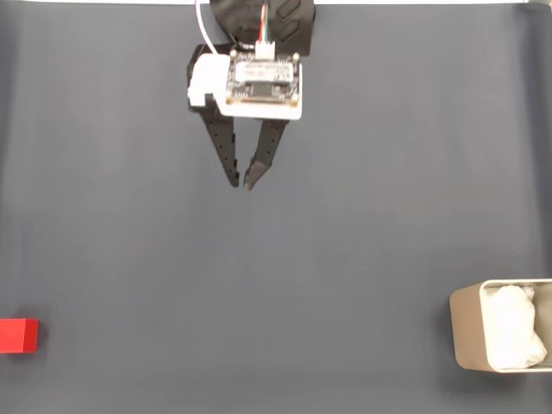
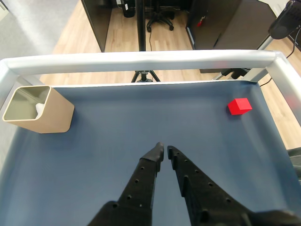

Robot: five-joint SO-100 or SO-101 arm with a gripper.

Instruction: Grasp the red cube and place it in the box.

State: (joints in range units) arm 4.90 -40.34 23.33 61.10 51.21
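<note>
The red cube [image 1: 18, 335] is sitting at the desk's [image 1: 345, 241] left edge in the fixed view, well apart from the box [image 1: 466, 338] opposite. The hand [image 1: 241, 182], fingertips nearly pressed together and empty, is hovering mid-desk; reaching is pending, needing spread fingers.

Table [image 2: 117, 141]: covered in matt dark blue-grey sheet, smooth, cloth-like. Rail [image 2: 141, 60] along its edge: pale metal, satin sheen. Claw [image 2: 165, 151]: matt black plastic, fingers dotted with small holes; bare circuit board [image 1: 263, 80] in white plastic mount above it. Red cube [image 2: 239, 106]: plain, smooth, matt. Box [image 2: 51, 115]: beige, thin-walled, dull metallic look; white soft lump [image 1: 513, 332] inside. Floor [image 2: 80, 33]: light wood boards.
</note>
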